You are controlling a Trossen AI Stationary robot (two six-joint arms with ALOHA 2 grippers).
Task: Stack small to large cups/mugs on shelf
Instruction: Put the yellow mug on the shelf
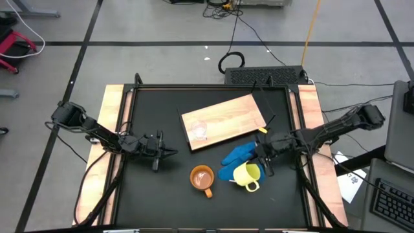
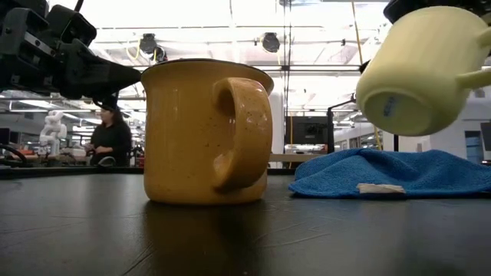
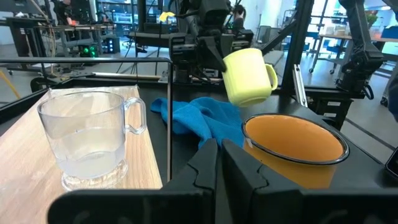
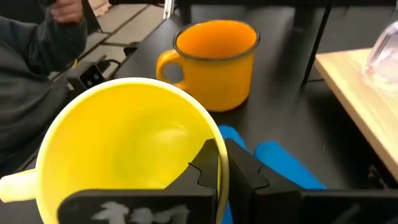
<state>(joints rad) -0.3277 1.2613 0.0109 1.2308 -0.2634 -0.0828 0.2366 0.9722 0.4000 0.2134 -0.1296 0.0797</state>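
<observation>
From above, the glass cup (image 1: pixel 198 130) is seen standing on the shelf (image 1: pixel 226 119), the orange mug (image 1: pixel 202 178) on the worktop (image 1: pixel 149 194). The low view and the left wrist view show the yellow mug (image 2: pixel 418 69) lifted clear of the blue cloth (image 2: pixel 399 172). Its rim is pinched by the right gripper (image 4: pixel 221 171), jaws clenched; the left gripper (image 1: pixel 169 152), jaws closed and empty, is held beside the orange mug.

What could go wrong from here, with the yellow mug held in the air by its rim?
1. The right gripper pinches only the rim of the yellow mug, which hangs tilted above the blue cloth; it might slip or swing.
2. The glass cup already stands on the shelf; a mug brought in low could knock it.
3. The orange mug stands close by on the table and could be bumped.
</observation>
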